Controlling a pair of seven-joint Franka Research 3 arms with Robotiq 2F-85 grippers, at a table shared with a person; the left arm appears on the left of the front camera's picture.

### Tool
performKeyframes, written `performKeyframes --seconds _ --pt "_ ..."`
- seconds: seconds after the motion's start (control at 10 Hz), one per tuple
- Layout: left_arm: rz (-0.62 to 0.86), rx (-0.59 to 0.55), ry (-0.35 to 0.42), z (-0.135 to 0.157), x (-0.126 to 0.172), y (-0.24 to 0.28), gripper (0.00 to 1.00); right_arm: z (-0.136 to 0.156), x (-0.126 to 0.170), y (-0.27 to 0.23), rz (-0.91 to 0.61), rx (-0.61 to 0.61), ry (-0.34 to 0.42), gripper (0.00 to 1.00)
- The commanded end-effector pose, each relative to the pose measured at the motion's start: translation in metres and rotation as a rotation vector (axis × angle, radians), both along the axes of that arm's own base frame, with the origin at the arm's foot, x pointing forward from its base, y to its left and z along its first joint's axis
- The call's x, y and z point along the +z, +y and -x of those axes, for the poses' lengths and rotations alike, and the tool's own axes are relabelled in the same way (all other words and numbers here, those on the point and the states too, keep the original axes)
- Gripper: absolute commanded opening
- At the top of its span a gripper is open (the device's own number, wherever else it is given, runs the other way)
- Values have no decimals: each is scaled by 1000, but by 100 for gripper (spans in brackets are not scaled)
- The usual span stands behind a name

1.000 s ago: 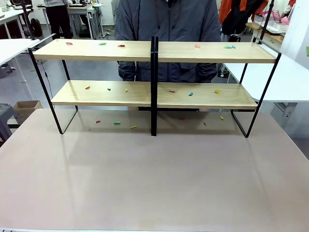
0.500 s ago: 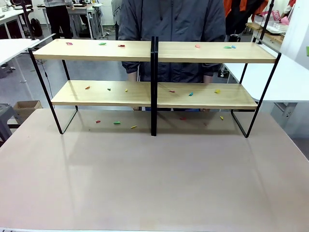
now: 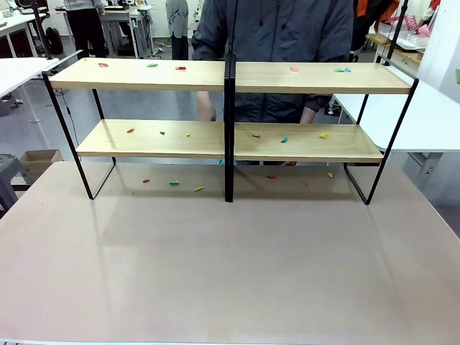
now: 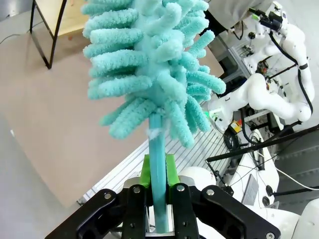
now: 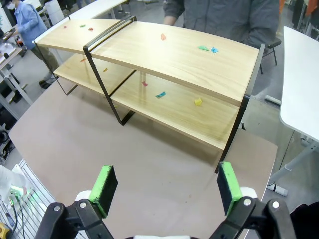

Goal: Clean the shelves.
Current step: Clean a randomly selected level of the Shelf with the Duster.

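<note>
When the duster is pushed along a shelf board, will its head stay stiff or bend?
The duster head is a bundle of fluffy teal strands, so it probably squashes and flexes easily. Its thin handle, clamped in the left gripper, looks like light plastic and may bow slightly.

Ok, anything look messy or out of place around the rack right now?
Yes: small coloured scraps lie scattered over the shelves, upper and lower boards alike, with a few more on the table underneath. The rack itself stands straight.
</note>
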State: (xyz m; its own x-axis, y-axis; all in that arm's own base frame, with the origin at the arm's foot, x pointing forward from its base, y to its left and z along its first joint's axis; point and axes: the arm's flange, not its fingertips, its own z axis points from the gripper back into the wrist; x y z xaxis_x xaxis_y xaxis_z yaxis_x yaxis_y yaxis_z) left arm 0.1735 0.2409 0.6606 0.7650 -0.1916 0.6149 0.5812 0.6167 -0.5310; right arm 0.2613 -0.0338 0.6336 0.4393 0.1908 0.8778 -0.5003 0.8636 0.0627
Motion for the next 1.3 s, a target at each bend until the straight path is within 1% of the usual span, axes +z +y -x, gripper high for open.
performKeyframes --seconds 0.0,0.1,0.2,0.3,0.4,0.5,0.6,0.7,0.8,0.9,1.0,1.1,1.2 --pt "-127 -130 65 -5 -9 -39 12 0 -1 0 -3 2 -1 100" --pt "-174 -269 94 -4 -20 -72 12 0 -1 0 -3 2 -1 100" --pt "-212 -366 128 1 -34 -105 12 0 -1 0 -3 2 -1 100" --pt "-273 -451 150 9 -51 -145 12 0 -1 0 -3 2 -1 100" --pt "-283 -489 180 13 -65 -181 12 0 -1 0 -3 2 -1 100" --pt "-278 -495 216 11 -71 -209 12 0 -1 0 -3 2 -1 100" --pt "-281 -463 275 3 -64 -204 12 0 -1 0 -3 2 -1 100" --pt "-278 -493 220 10 -68 -191 12 0 -1 0 -3 2 -1 100" --pt "-278 -493 220 10 -68 -191 12 0 -1 0 -3 2 -1 100" --pt "-300 -512 253 11 -76 -212 12 0 -1 0 -3 2 -1 100" --pt "-329 -492 320 13 -87 -208 12 0 -1 0 -3 2 -1 100" --pt "-336 -372 439 -1 -107 -194 12 0 -1 0 -3 2 -1 100" --pt "-356 -236 482 -10 -122 -185 12 0 -1 0 -3 2 -1 100"
